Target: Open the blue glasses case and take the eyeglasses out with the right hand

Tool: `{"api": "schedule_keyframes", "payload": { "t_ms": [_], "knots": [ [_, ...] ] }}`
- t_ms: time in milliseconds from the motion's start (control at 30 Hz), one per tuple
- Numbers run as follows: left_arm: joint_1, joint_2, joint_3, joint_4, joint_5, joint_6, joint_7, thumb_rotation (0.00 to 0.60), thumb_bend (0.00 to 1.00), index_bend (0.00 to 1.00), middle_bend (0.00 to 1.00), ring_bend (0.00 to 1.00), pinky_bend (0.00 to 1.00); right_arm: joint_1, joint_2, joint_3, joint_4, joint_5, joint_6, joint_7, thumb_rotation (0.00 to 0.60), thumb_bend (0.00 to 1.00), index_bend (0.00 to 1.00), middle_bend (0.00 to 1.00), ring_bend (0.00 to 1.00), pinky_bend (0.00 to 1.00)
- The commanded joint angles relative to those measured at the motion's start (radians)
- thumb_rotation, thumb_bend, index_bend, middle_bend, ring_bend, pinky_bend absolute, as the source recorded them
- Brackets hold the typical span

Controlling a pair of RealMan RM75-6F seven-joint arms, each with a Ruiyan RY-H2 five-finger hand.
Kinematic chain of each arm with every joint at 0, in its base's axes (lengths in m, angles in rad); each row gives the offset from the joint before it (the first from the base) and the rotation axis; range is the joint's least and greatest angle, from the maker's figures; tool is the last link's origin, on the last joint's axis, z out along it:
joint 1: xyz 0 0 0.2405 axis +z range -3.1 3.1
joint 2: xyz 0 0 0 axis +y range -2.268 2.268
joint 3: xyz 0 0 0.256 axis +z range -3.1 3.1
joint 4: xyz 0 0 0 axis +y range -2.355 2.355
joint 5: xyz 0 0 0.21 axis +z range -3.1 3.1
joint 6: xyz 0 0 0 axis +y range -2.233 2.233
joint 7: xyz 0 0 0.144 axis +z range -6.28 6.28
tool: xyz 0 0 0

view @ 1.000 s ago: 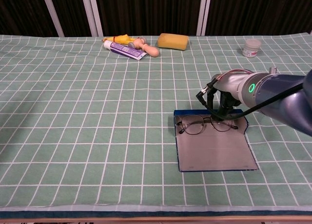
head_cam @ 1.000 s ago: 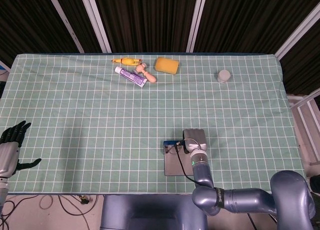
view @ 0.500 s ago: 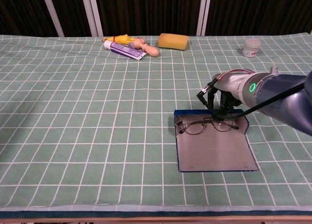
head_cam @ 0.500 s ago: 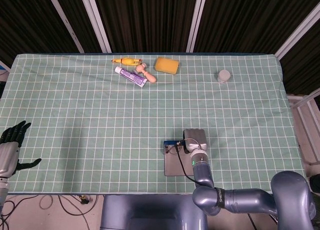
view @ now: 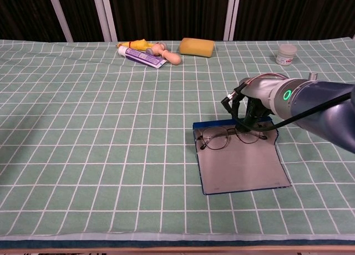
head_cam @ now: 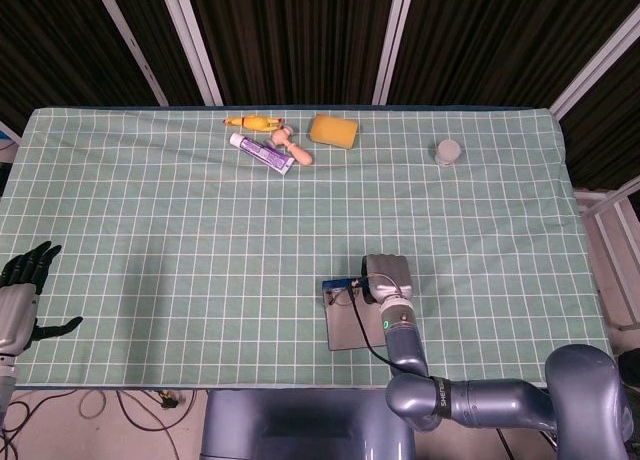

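The blue glasses case (view: 239, 166) lies open on the worktop (view: 83, 127), the eyeglasses (view: 230, 136) resting at its far edge. The right hand (view: 248, 117) reaches down onto them; I cannot tell whether its fingers pinch the frame. Well left of the case, the left hand (head_cam: 25, 290) hangs spread.

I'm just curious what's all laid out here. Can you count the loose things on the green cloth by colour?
Yellow: 2, the rubber chicken toy and the sponge
Purple and white: 1, the tube
Tan: 1, the wooden piece
White: 1, the small jar
Blue: 1, the open glasses case
Dark-framed: 1, the eyeglasses
Total: 7
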Motion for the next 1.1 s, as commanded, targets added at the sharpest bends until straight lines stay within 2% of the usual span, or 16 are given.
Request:
{"api": "schedule_keyframes", "payload": {
  "t_ms": [33,367,833,1100],
  "knots": [
    [0.0,0.0,0.0,0.0,0.0,0.0,-0.001,0.6,0.0,0.0,0.0,0.0,0.0,-0.006,-0.011,0.009,0.013,-0.028,-0.003,0.031,0.6,0.49,0.64,0.9,0.99,1.0],
    [-0.001,0.001,0.003,-0.002,0.002,-0.006,-0.006,0.6,0.0,0.0,0.0,0.0,0.0,-0.022,-0.057,0.018,0.082,-0.151,-0.019,0.137,0.6,0.49,0.65,0.9,0.98,1.0],
    [-0.003,0.003,0.004,-0.005,0.001,-0.012,-0.013,0.6,0.0,0.0,0.0,0.0,0.0,-0.077,-0.15,0.026,0.214,-0.388,-0.001,0.367,0.6,0.49,0.65,0.9,0.98,1.0],
    [-0.002,0.001,0.004,-0.003,0.003,-0.009,-0.014,0.6,0.0,0.0,0.0,0.0,0.0,-0.099,-0.183,0.043,0.263,-0.458,-0.004,0.433,0.6,0.49,0.65,0.9,0.98,1.0]
  ]
}}
